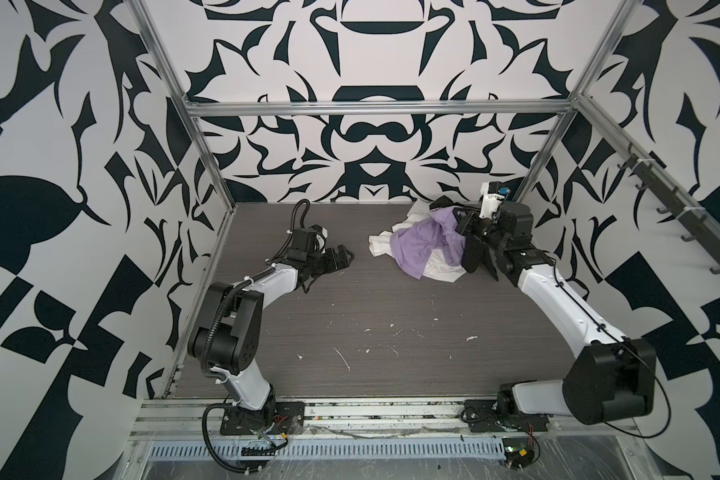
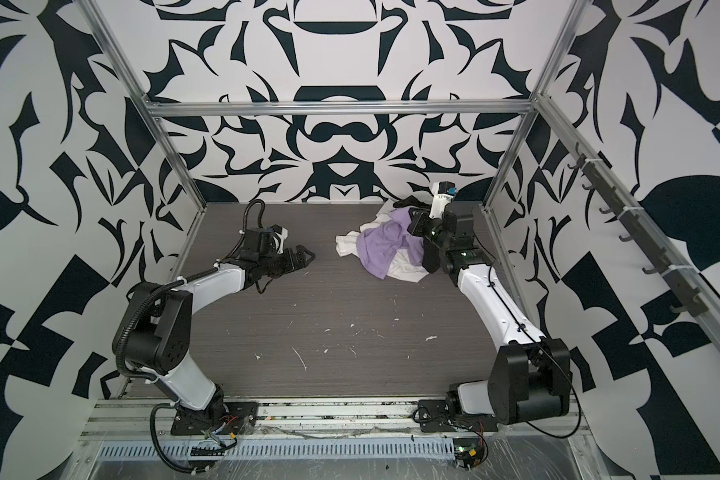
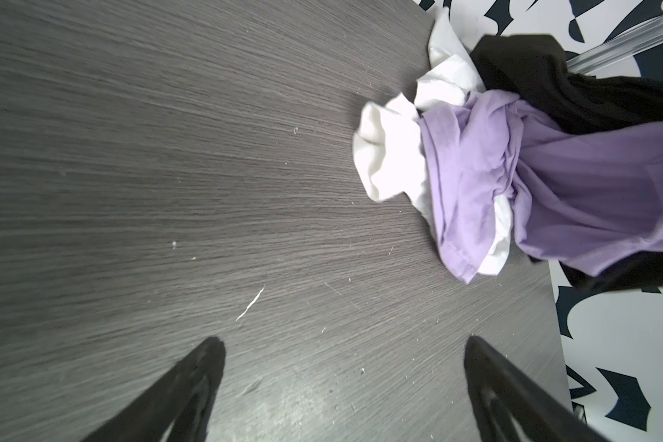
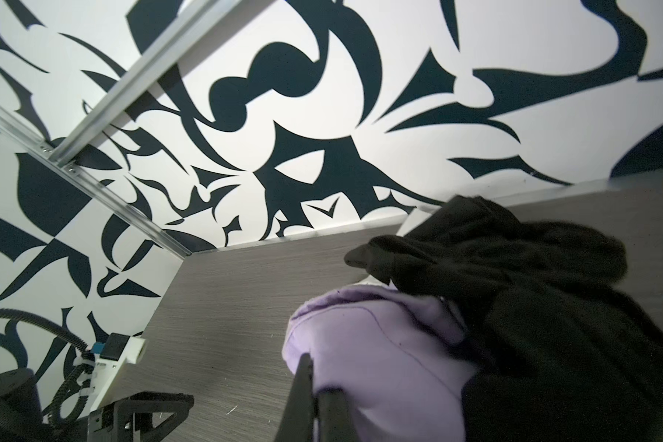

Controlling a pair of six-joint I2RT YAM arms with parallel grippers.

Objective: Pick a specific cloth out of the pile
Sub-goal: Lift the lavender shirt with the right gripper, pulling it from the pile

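Lilac cloth (image 1: 416, 245) tops the pile (image 1: 383, 247), right of middle in both top views. My right gripper (image 4: 316, 377) is pinched shut on it; my left gripper (image 3: 343, 340) is wide open, empty. Next I should lift it slowly free.

Lilac cloth (image 1: 416, 245) drapes over the 3-garment pile (image 1: 441, 268) — right tool (image 1: 460, 222) against it, left tool (image 1: 344, 257) well apart.

Left arm reaches forward and low, left claw (image 1: 347, 258) with jaws spread wide. Right arm stretched far back, right claw (image 1: 461, 220) pressed together, pinching the cloth (image 1: 416, 245).
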